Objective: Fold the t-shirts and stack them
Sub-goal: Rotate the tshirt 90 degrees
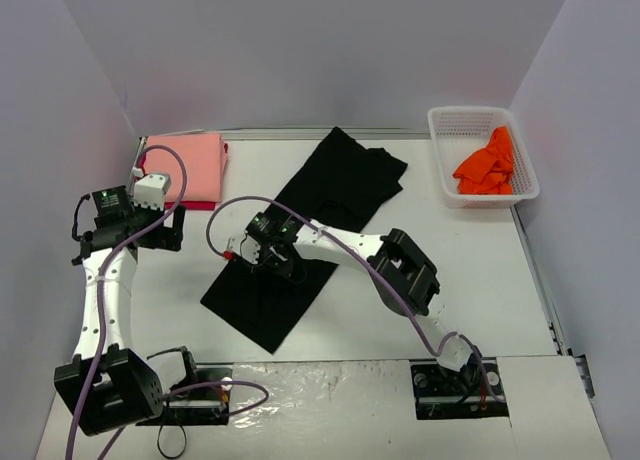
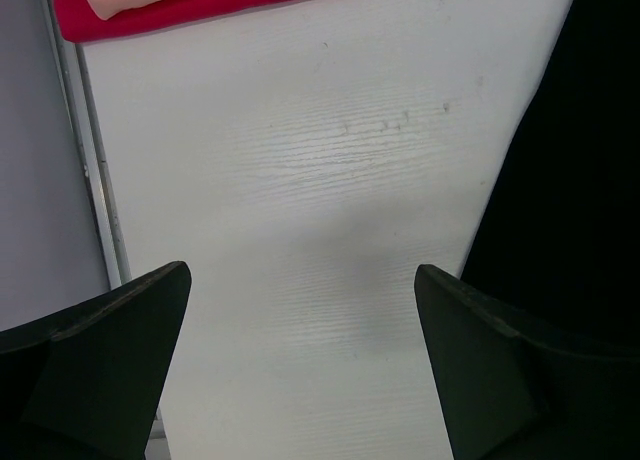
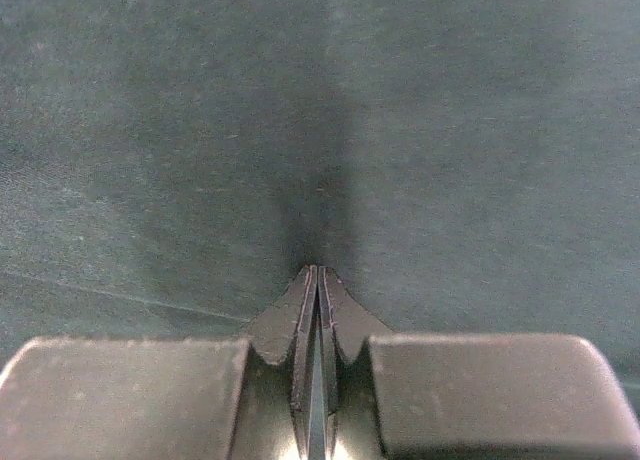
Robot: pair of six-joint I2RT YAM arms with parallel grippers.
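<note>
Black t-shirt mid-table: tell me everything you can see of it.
The large black cloth t-shirt lies flat on the white table as a long shape running diagonally from far right to near left, wider at the far end. The fabric looks matte and soft, with faint creases. The right gripper is shut, tips down against the cloth near its middle; whether it pinches fabric cannot be told.

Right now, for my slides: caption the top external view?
Shut right gripper on the black t-shirt; open left gripper near the pink t-shirt.

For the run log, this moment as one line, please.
left fingers: open over bare table | right fingers: shut, tips on black t-shirt | pink t-shirt: folded on red t-shirt | orange t-shirt: in basket
</note>
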